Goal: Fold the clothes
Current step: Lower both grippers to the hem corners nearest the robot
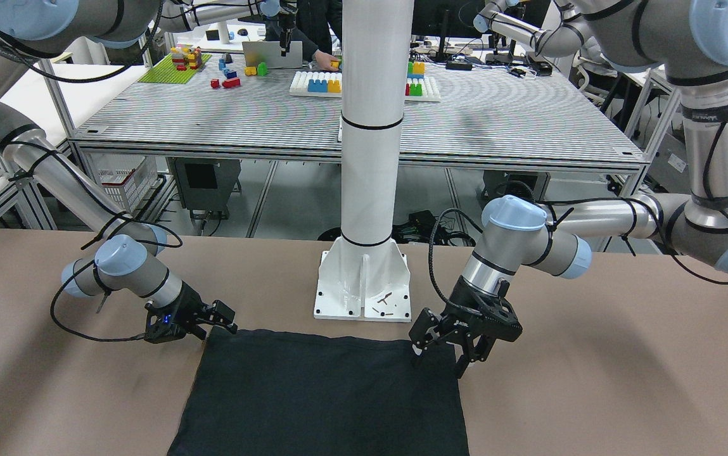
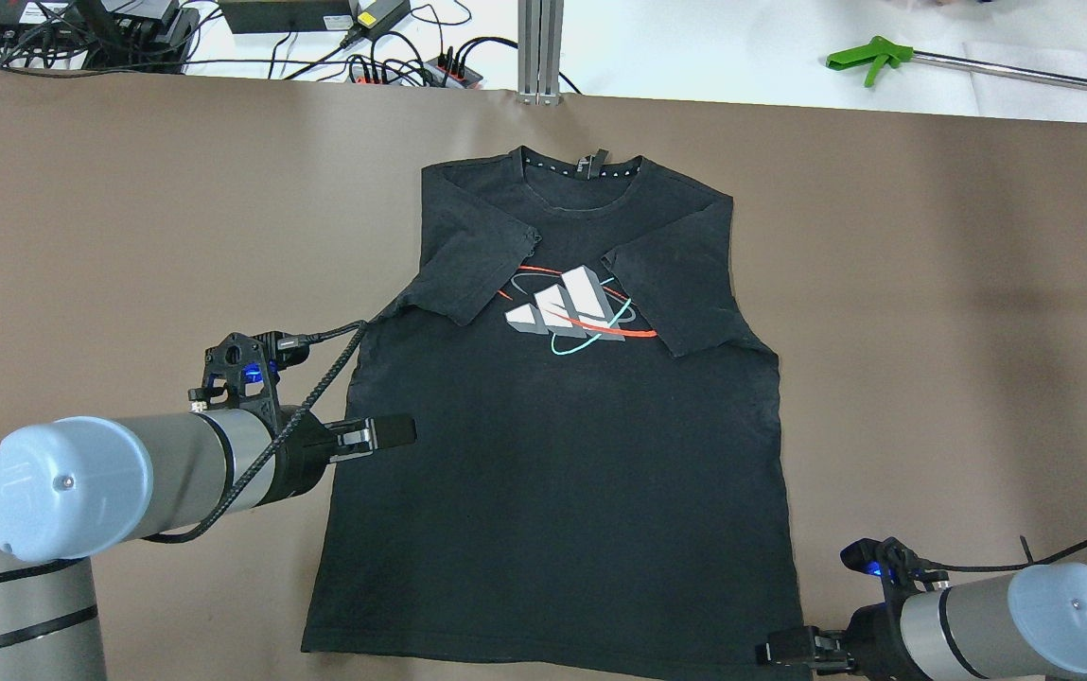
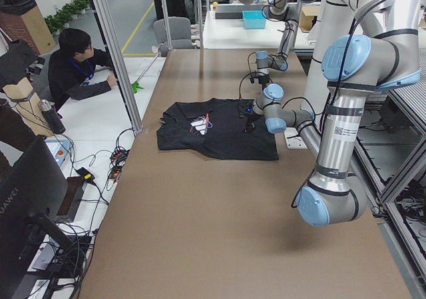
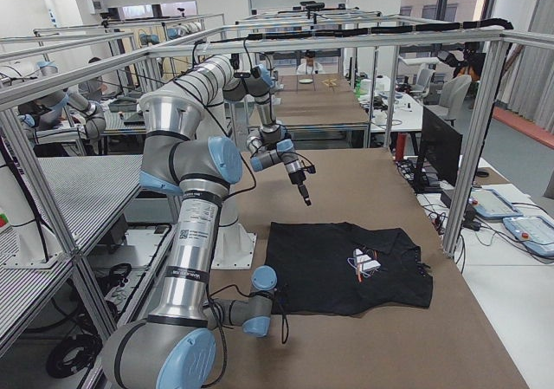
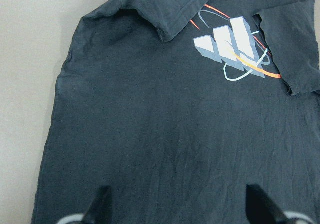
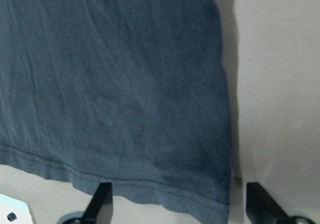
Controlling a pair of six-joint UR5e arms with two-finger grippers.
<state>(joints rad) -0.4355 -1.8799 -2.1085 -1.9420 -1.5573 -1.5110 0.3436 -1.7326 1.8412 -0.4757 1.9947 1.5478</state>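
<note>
Left hand (image 2: 396, 432) spread wide, empty, over side edge of black shirt (image 2: 552, 454), right hand (image 2: 780, 653) likewise agape, empty, at its hem corner, shirt flat on brown worktop (image 2: 931, 331), sleeves folded inward, white column base (image 1: 364, 288) near hem, green-handled tool (image 2: 869, 59) beyond collar, well apart

The black garment (image 1: 319, 392) lies flat on the brown table (image 1: 623, 380) at the lower centre of the frame, cut off by the bottom edge. At its upper right corner the left gripper (image 1: 441, 358) points down with its jaws spread apart, and at its upper left corner the right gripper (image 1: 224, 320) sits low and side-on, just beside the cloth. Between them a white column (image 1: 373, 158) rises from a bolted base, with a grey ribbed table (image 1: 497, 120) bearing coloured blocks (image 1: 316, 83) behind it at the top.
</note>
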